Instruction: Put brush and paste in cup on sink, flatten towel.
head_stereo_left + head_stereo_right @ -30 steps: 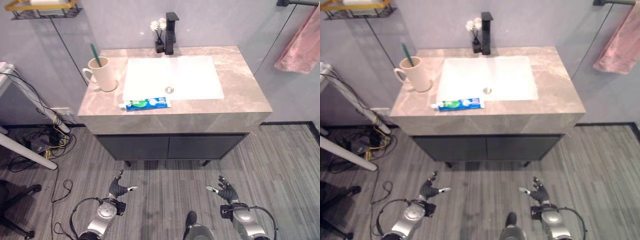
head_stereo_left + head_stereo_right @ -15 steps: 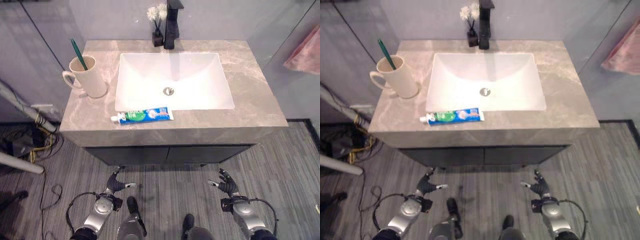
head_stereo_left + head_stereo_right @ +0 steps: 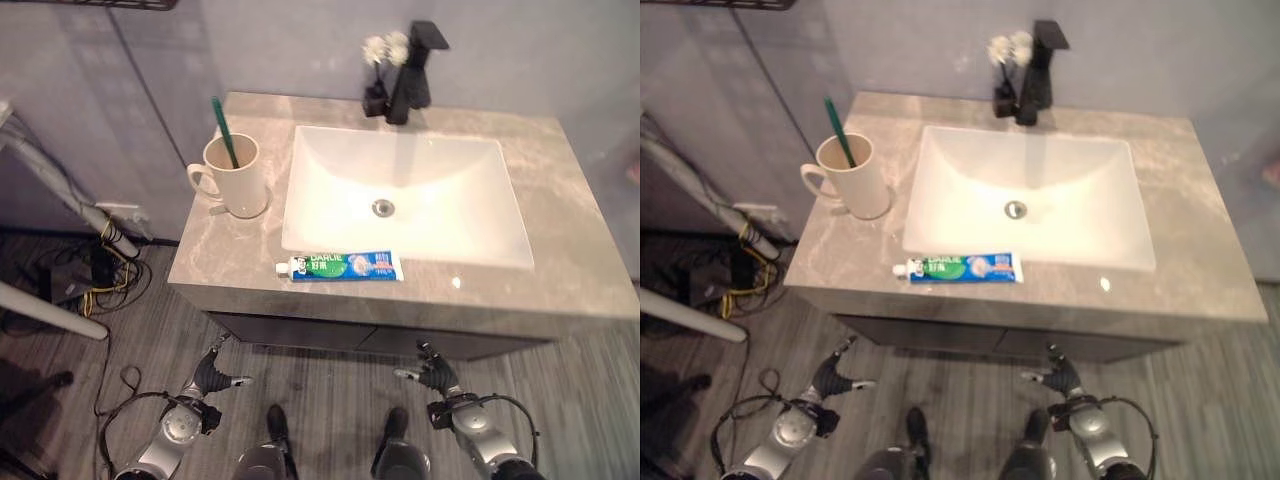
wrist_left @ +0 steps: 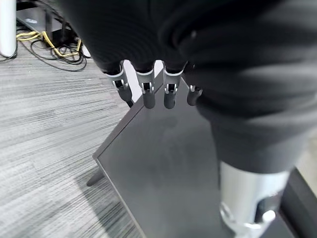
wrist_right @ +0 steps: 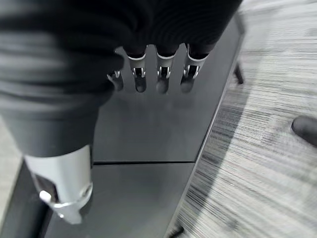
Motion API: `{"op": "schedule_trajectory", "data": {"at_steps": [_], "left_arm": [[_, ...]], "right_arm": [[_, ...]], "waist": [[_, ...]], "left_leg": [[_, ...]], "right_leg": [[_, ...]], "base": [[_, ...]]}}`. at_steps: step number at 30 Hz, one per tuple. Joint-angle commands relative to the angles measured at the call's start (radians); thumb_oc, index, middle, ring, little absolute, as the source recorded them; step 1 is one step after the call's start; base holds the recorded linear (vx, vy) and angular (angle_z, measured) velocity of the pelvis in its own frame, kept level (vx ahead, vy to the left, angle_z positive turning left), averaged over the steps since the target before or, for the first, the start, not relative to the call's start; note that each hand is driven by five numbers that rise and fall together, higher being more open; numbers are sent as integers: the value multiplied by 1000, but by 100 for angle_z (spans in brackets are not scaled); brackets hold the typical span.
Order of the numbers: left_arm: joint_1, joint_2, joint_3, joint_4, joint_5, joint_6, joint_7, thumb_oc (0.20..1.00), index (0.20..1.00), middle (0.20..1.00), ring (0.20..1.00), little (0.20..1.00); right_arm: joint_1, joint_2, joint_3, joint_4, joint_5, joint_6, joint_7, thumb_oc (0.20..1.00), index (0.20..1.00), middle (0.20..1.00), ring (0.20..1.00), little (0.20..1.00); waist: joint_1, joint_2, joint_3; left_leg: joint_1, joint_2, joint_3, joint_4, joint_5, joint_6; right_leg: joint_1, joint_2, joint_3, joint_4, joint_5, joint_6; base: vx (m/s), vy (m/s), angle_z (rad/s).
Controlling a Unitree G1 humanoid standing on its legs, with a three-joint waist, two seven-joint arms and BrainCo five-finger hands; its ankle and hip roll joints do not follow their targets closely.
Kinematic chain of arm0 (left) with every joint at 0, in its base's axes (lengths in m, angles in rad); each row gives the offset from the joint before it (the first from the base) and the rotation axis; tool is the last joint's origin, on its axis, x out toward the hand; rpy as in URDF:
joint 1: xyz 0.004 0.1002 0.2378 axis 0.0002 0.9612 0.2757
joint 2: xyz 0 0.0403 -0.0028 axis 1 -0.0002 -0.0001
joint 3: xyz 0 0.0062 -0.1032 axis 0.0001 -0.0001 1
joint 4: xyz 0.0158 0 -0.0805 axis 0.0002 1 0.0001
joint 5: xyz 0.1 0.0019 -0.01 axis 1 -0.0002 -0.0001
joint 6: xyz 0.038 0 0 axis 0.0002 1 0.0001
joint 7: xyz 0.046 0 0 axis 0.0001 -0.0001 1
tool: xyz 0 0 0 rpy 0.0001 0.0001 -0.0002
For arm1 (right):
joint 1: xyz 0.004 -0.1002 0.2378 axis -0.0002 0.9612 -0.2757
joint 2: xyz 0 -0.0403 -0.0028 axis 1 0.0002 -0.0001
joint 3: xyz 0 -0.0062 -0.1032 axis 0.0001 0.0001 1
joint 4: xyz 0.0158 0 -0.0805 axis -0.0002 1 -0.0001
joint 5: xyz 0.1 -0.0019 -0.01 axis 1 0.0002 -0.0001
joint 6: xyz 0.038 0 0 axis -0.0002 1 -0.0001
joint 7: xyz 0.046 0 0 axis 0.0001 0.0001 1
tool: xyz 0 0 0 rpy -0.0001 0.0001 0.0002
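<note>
Left eye view: we find the cup [image 3: 238,178] standing on the grey surface [image 3: 580,260] at its left side, just left of the white sink [image 3: 410,195]. The brush [image 3: 224,130] stands in the cup, leaning against its rim. The paste [image 3: 340,266] lies flat on the near edge of the surface, just in front of the sink, cap pointing left. A black tap [image 3: 413,55] and a small vase [image 3: 378,95] stand at the far edge behind the sink. The left hand [image 3: 211,375] and the right hand [image 3: 434,372] hang low over the floor, near the cabinet front, well apart from the cup and paste; both are empty with fingers relaxed.

Right eye view: we note the same layout. A pink patch at the right edge may be the towel; we cannot tell.

Left wrist view: the fingers [image 4: 148,91] extend straight toward the dark cabinet [image 4: 163,168], holding nothing.

Right wrist view: the fingers [image 5: 162,79] likewise extend straight before the cabinet doors, holding nothing.
</note>
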State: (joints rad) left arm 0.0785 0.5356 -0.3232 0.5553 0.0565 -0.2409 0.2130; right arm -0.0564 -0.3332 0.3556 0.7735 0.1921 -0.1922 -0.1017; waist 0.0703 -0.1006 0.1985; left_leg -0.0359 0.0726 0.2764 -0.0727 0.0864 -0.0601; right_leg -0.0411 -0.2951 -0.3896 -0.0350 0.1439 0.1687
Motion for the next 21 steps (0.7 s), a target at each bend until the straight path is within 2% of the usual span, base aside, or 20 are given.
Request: {"op": "schedule_trajectory", "data": {"at_steps": [1, 2, 4, 5, 6, 7, 8, 9, 11, 16, 17, 18, 19, 21], "left_arm": [[10, 66, 7, -154, 52, -132, 17, 1000, 1000, 1000, 1000, 1000], [10, 66, 8, -155, 52, -132, 17, 1000, 1000, 1000, 1000, 1000], [45, 144, 14, -252, 85, -172, 26, 1000, 1000, 1000, 1000, 1000], [85, 215, 45, -365, 68, -199, 28, 1000, 1000, 1000, 1000, 1000], [88, 216, 48, -368, 66, -197, 26, 1000, 1000, 1000, 1000, 1000], [102, 301, 77, -481, 69, -228, 36, 1000, 1000, 1000, 1000, 1000], [106, 303, 81, -486, 67, -226, 34, 1000, 1000, 1000, 1000, 1000], [134, 369, 130, -601, 46, -248, 41, 1000, 1000, 1000, 1000, 1000], [163, 459, 194, -697, 36, -272, 45, 1000, 1000, 1000, 1000, 1000], [166, 540, 300, -810, 27, -297, 71, 1000, 1000, 1000, 1000, 1000], [167, 540, 301, -810, 26, -297, 70, 1000, 1000, 1000, 1000, 1000], [115, 542, 317, -848, 3, -299, 66, 1000, 1000, 1000, 1000, 1000], [113, 542, 315, -848, 2, -299, 65, 1000, 1000, 1000, 1000, 1000], [76, 520, 304, -854, -15, -297, 58, 1000, 1000, 1000, 1000, 1000]], "right_arm": [[-37, -95, -50, -13, -1, -74, -5, 1000, 1000, 1000, 1000, 1000], [-37, -94, -50, -13, -1, -74, -5, 1000, 1000, 1000, 1000, 1000], [-24, -106, -72, 15, 18, -93, -10, 1000, 1000, 1000, 1000, 1000], [-22, -104, -91, 64, 63, -101, -6, 1000, 1000, 1000, 1000, 1000], [-22, -103, -90, 65, 63, -102, -6, 1000, 1000, 1000, 1000, 1000], [-24, -106, -92, 99, 68, -100, -2, 1000, 1000, 1000, 1000, 1000], [-24, -104, -91, 100, 68, -100, -2, 1000, 1000, 1000, 1000, 1000], [-24, -108, -90, 141, 68, -98, 4, 1000, 1000, 1000, 1000, 1000], [-20, -107, -94, 209, 51, -91, 1, 1000, 1000, 1000, 1000, 1000], [10, -91, -127, 297, 34, -72, -2, 1000, 1000, 1000, 1000, 1000], [10, -91, -127, 297, 34, -72, -2, 1000, 1000, 1000, 1000, 1000], [32, -70, -149, 331, 42, -61, 1, 1000, 1000, 1000, 1000, 1000], [32, -71, -150, 331, 42, -61, 1, 1000, 1000, 1000, 1000, 1000], [46, -62, -153, 319, 36, -56, -1, 1000, 1000, 1000, 1000, 1000]], "waist": [[38, 34, -3], [36, 33, -5], [52, 45, -5], [62, 57, -4], [61, 56, -5], [71, 71, -4], [70, 70, -4], [78, 84, -4], [82, 101, -5], [72, 132, -19], [72, 132, -19], [50, 149, -28], [52, 149, -28], [29, 156, -32]], "left_leg": [[-10, 65, -8, 110, -50, -44], [-14, 64, -10, 109, -46, -43], [-13, 81, -19, 115, -44, -59], [-19, 90, -31, 114, -33, -70], [-19, 90, -32, 114, -33, -70], [-20, 94, -38, 110, -26, -77], [-19, 94, -38, 110, -26, -78], [-17, 98, -41, 105, -20, -83], [-18, 100, -45, 106, -16, -87], [-11, 97, -49, 98, -13, -92], [-11, 97, -49, 98, -13, -92], [1, 91, -39, 90, -15, -92], [1, 91, -38, 90, -15, -92], [11, 90, -25, 84, -19, -92]], "right_leg": [[57, 16, -34, 39, -11, 47], [55, 16, -36, 36, -9, 46], [81, 30, -61, 21, -36, 39], [94, 40, -75, 7, -45, 35], [95, 40, -76, 6, -44, 35], [103, 44, -86, 1, -50, 34], [103, 44, -86, 0, -50, 34], [104, 46, -94, 3, -55, 34], [101, 46, -95, 11, -61, 32], [106, 44, -97, 11, -64, 34], [106, 44, -97, 11, -64, 34], [102, 41, -83, 11, -63, 35], [101, 41, -82, 12, -63, 35], [94, 39, -67, 12, -62, 36]], "base": [[68, -177, 34], [69, -159, 26], [44, -137, 29], [20, -120, 34], [12, -119, 27], [9, -45, 13], [20, -83, 9], [12, -53, 9], [17, -46, 11], [31, -19, 10], [55, 24, 3], [41, 25, 1], [56, 29, -1], [28, 30, -5]]}}
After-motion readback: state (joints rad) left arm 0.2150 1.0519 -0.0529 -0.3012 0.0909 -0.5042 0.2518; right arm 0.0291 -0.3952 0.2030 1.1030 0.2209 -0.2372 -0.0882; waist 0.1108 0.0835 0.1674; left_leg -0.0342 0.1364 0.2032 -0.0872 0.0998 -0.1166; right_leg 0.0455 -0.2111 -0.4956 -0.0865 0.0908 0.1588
